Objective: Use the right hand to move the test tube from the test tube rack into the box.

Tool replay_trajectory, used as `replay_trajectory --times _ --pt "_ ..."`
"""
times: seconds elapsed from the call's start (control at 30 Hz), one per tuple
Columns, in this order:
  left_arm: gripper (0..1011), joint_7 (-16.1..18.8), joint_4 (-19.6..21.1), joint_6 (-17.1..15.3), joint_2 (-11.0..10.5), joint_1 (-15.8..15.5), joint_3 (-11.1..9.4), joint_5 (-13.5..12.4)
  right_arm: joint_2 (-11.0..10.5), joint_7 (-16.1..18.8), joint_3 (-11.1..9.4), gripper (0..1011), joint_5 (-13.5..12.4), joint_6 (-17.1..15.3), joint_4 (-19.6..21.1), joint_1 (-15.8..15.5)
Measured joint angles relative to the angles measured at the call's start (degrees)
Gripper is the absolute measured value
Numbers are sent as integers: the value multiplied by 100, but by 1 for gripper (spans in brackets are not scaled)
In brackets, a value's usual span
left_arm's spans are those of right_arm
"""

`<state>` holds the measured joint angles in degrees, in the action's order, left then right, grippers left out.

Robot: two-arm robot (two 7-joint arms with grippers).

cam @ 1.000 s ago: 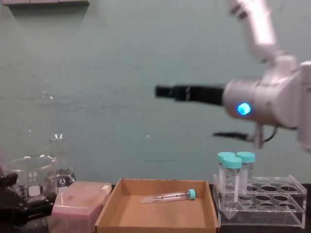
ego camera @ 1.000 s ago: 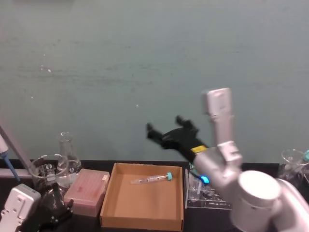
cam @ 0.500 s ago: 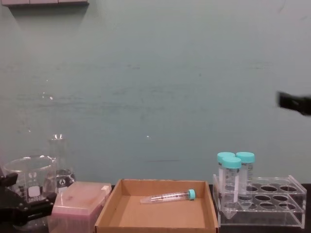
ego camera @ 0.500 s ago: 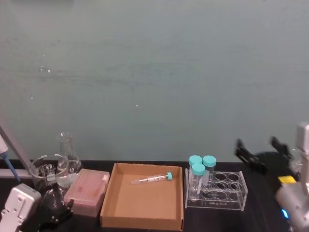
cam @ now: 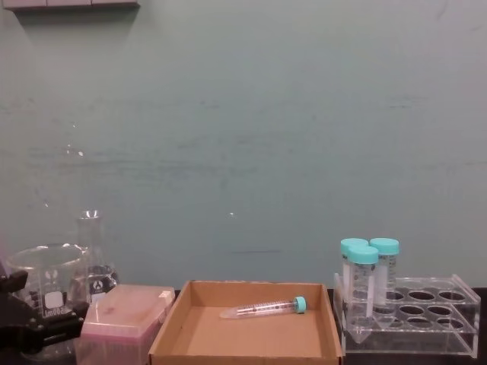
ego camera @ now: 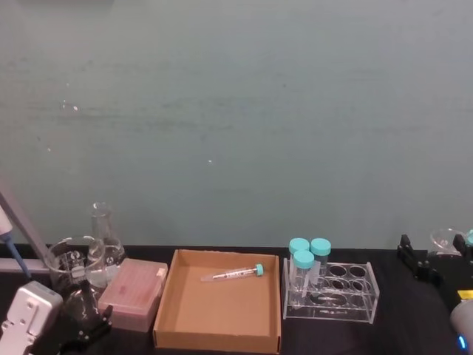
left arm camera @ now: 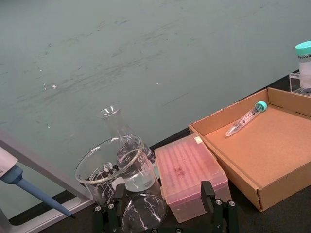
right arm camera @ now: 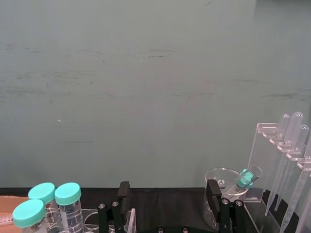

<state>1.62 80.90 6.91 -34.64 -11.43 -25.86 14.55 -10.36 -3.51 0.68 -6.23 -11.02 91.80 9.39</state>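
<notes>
Since 1 second ago my right gripper (ego camera: 427, 265) has swung away from above the box (ego camera: 171, 310) and come down a little to hover right of the test tube rack (ego camera: 330, 291). Head view: the test tube (ego camera: 235, 274) lies flat in the box, so the transfer looks done; next I only need to park. Left wrist view: my left gripper (left arm camera: 165, 213) sits open by the flasks. Right wrist view: my right gripper's fingers (right arm camera: 120, 201) stand apart, empty. Chest view: 3 wide tubes (cam: 367, 277) stand in the rack.

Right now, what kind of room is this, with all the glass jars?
Most likely a science lab bench. A clear test tube rack holds teal-capped tubes, glass flasks stand at the left, and a slim test tube lies in the cardboard box.
</notes>
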Motion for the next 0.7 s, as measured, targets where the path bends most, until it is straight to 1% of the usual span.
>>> replay_trajectory --times 0.7 --pt "1000 0 0 0 0 0 0 0 -1 0 34 1000 4 26 11 7"
